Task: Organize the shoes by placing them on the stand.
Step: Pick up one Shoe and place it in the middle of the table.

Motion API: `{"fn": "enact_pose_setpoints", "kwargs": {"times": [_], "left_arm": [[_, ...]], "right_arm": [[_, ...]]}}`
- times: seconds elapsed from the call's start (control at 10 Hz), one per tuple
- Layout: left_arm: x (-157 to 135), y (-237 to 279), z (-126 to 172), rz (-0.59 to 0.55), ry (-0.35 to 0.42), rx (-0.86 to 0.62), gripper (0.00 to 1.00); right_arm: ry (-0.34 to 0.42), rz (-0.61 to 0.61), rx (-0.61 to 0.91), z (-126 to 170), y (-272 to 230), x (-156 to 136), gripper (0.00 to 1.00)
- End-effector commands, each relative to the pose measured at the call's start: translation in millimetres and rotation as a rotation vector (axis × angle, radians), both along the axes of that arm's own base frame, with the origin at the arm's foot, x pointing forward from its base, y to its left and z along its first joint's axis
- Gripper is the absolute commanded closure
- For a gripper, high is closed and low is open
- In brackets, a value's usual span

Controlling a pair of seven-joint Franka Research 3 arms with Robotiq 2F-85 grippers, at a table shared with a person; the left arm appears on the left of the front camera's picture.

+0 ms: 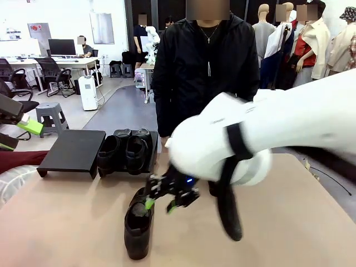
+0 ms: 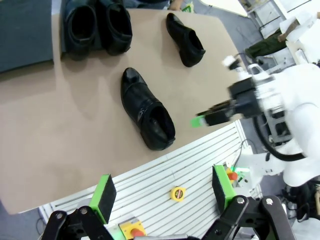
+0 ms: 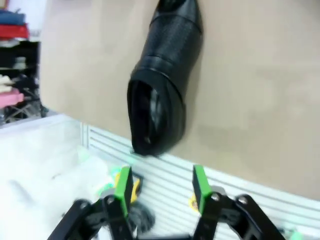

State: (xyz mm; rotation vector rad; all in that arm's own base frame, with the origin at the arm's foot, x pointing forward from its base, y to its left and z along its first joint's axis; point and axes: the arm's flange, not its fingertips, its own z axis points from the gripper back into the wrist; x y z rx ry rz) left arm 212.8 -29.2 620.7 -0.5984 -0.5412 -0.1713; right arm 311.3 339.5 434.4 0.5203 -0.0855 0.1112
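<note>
One higher-cut black shoe (image 1: 138, 229) lies near the table's front edge, toe away from me; it appears again as the shoe (image 2: 147, 111) and the shoe (image 3: 162, 75). My right gripper (image 1: 161, 203) hangs open just above its heel opening, also seen as the right gripper (image 3: 161, 185) and the right gripper (image 2: 216, 114). Two shoes (image 1: 125, 149) stand side by side on the black stand (image 1: 72, 149), the same pair (image 2: 95, 22) from above. A fourth shoe (image 2: 185, 32) lies alone on the table farther off. My left gripper (image 2: 162, 190) is open and empty, back over the robot's side.
A person in a black jacket (image 1: 206, 72) stands at the table's far edge. The left half of the stand is bare. My right arm's white bulk (image 1: 267, 139) covers the table's middle and right. A white slatted base with a yellow tape measure (image 2: 176, 193) lies below the table's near edge.
</note>
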Motion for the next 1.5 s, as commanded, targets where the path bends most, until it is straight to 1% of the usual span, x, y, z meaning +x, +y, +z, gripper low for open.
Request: {"fn": "enact_pose_setpoints", "kwargs": {"times": [0.0,0.1,0.2,0.3,0.4,0.5,0.6,0.7,0.8,0.9,1.4], "left_arm": [[0.5,2.1,-0.2,-0.019,-0.008,-0.011,0.00],[0.5,2.1,-0.2,-0.019,-0.008,-0.011,0.00],[0.5,2.1,-0.2,-0.019,-0.008,-0.011,0.00],[0.5,2.1,-0.2,-0.019,-0.008,-0.011,0.00],[0.5,2.1,-0.2,-0.019,-0.008,-0.011,0.00],[0.5,2.1,-0.2,-0.019,-0.008,-0.011,0.00],[0.5,2.1,-0.2,-0.019,-0.008,-0.011,0.00],[0.5,2.1,-0.2,-0.019,-0.008,-0.011,0.00],[0.5,2.1,-0.2,-0.019,-0.008,-0.011,0.00],[0.5,2.1,-0.2,-0.019,-0.008,-0.011,0.00],[0.5,2.1,-0.2,-0.019,-0.008,-0.011,0.00]], "right_arm": [[0.018,0.039,0.077,52.1,-112.7,-13.4,0.00],[0.040,0.032,0.134,72.1,-154.5,-20.2,0.00],[0.062,0.057,0.184,89.8,-189.9,-28.7,0.00],[0.057,0.035,0.175,103.5,-224.9,-33.0,0.00],[0.037,0.123,0.254,114.0,-252.9,-40.5,0.00],[0.029,0.068,0.235,113.9,-279.1,-42.7,0.00],[-0.010,0.046,0.255,110.6,-287.8,-44.5,0.00],[-0.056,0.032,0.247,105.3,-280.5,-43.4,0.00],[-0.057,-0.080,0.059,89.8,-255.5,-30.7,0.00],[-0.003,0.031,0.255,115.5,-293.9,-49.7,0.00],[-0.003,0.031,0.255,115.5,-293.9,-49.7,0.00]]}}
